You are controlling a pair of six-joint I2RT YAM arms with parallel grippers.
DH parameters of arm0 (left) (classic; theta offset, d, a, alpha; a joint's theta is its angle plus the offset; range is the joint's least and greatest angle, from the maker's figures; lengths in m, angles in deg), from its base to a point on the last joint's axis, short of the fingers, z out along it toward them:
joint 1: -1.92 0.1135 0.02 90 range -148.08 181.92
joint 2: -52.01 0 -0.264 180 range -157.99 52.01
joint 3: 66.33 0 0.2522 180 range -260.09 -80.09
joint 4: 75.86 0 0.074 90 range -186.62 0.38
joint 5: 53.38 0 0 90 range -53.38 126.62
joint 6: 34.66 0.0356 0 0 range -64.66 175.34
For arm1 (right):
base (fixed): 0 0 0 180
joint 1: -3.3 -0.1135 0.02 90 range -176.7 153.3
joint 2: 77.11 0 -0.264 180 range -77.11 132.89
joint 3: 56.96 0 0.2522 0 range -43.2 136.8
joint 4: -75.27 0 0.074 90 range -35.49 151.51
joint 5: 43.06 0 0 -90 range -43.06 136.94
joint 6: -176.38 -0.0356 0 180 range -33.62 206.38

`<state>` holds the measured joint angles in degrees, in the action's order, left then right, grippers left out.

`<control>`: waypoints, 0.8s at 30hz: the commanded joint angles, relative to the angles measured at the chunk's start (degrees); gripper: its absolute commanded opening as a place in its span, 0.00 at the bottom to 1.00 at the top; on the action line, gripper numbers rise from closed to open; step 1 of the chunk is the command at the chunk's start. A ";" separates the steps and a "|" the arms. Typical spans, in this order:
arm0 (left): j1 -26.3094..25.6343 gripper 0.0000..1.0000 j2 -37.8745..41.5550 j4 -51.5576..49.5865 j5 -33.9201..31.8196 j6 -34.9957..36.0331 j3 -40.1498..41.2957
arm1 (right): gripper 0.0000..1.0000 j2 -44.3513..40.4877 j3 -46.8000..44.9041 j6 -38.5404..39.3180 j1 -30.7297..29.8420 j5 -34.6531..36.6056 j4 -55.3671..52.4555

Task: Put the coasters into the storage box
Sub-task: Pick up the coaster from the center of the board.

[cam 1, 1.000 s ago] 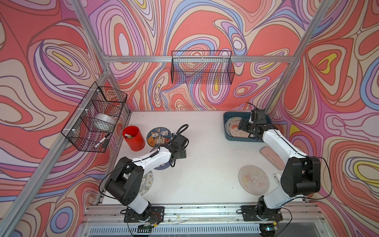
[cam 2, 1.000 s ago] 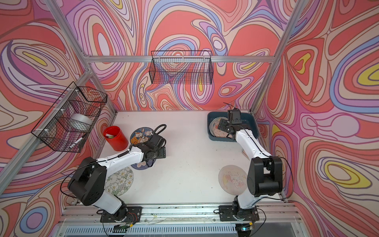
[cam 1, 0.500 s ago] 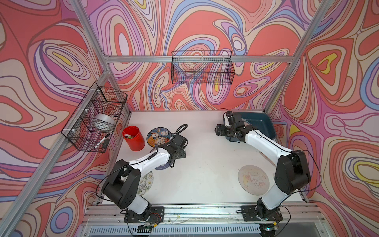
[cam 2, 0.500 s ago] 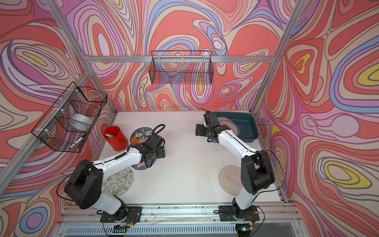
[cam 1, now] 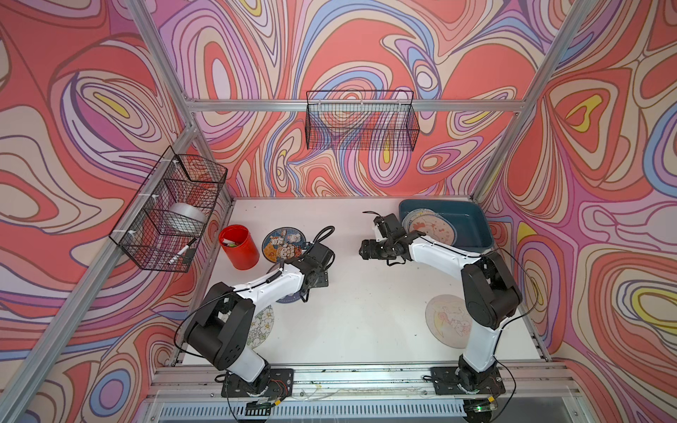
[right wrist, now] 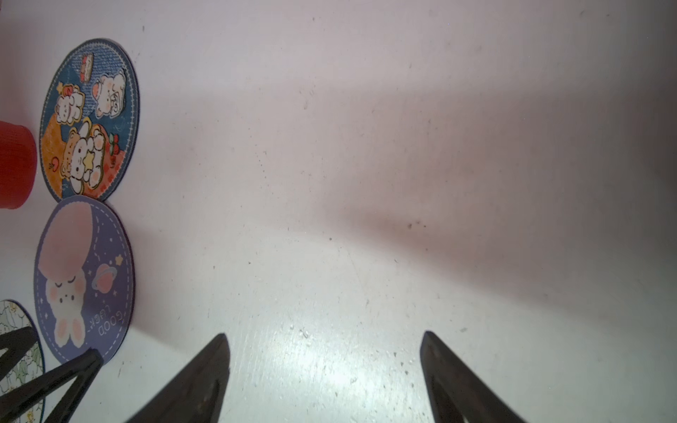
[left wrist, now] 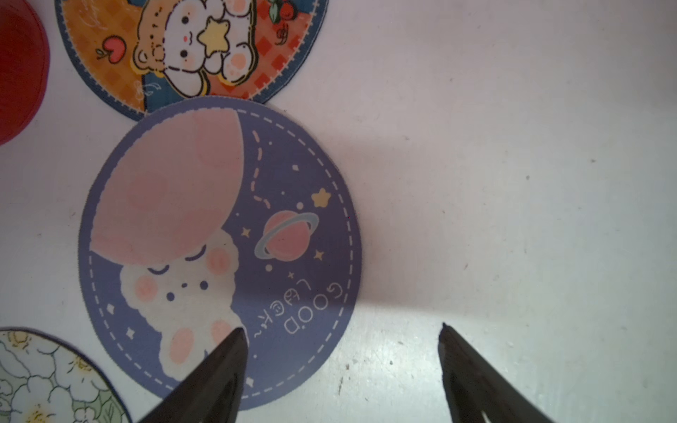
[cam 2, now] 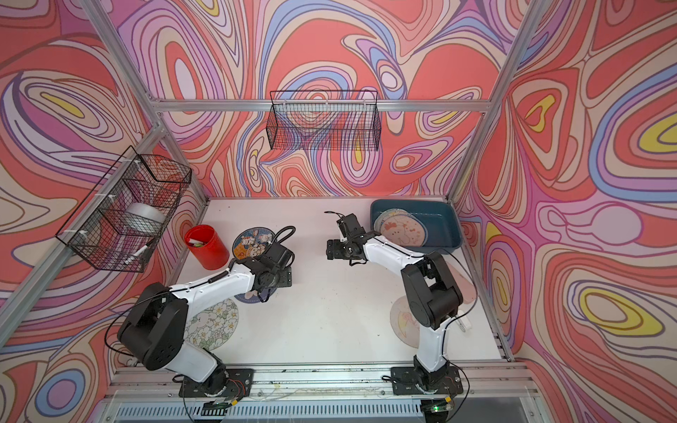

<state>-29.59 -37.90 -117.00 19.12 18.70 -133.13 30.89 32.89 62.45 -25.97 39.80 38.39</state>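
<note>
Swung clear of the storage box (cam 1: 470, 229), the right gripper (right wrist: 325, 335) now hangs over the bare white table (cam 1: 366, 322) mid-workspace, jaws spread wide with nothing between them. The left arm has hardly shifted.

That teal box sits in the far right corner and holds a few overlapping coasters (cam 1: 430, 229), the top one beige-pink with a cartoon animal. The right forearm passes just in front of the box's near rim.

Across the table, a purple coaster (left wrist: 219, 252) printed with a sleepy bunny and a ringed planet lies flat below the left gripper (left wrist: 341, 327). Its jaws stand apart, one fingertip above the coaster's edge and one above bare table; contact cannot be told. This coaster's far edge meets a blue-and-orange coaster (left wrist: 190, 55), which lies beside a red cup (cam 1: 239, 247).

A flowered coaster (cam 1: 262, 326) is half hidden by the left arm. A beige coaster (cam 1: 445, 322) and a pink oblong object lie partly behind the right arm.
</note>
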 commanded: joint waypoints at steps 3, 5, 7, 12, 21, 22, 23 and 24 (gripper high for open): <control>2.34 0.82 -2.01 -2.60 0.17 -1.77 0.74 | 0.83 0.59 1.29 -0.91 -0.26 -0.87 1.36; 2.72 0.82 -2.60 -2.28 0.47 -1.53 0.68 | 0.83 0.62 1.09 -0.92 -0.27 -0.86 1.40; 3.12 0.82 -3.45 -1.94 0.77 -1.33 0.54 | 0.83 0.63 1.01 -0.92 -0.26 -0.86 1.32; 3.50 0.82 -5.65 -0.66 1.89 -0.84 -0.04 | 0.83 0.88 0.98 -0.95 -0.30 -0.87 1.23; 4.50 0.78 -8.34 -0.82 1.96 -1.08 -0.46 | 0.83 1.38 1.18 -0.76 -0.25 -0.73 0.88; 4.54 0.77 -8.35 -0.61 2.08 -1.06 -0.33 | 0.83 1.46 1.24 -0.68 -0.25 -0.77 0.84; 4.69 0.75 -8.42 -0.42 2.11 -1.23 -0.03 | 0.83 1.65 1.38 -0.76 -0.26 -0.86 0.72; 4.86 0.73 -8.35 0.00 2.40 -1.24 0.27 | 0.83 1.82 1.56 -0.69 -0.25 -0.92 0.62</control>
<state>-25.44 -44.63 -116.17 21.44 18.20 -133.48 31.24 32.98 61.82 -25.99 39.14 38.85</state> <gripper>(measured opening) 0.752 0.827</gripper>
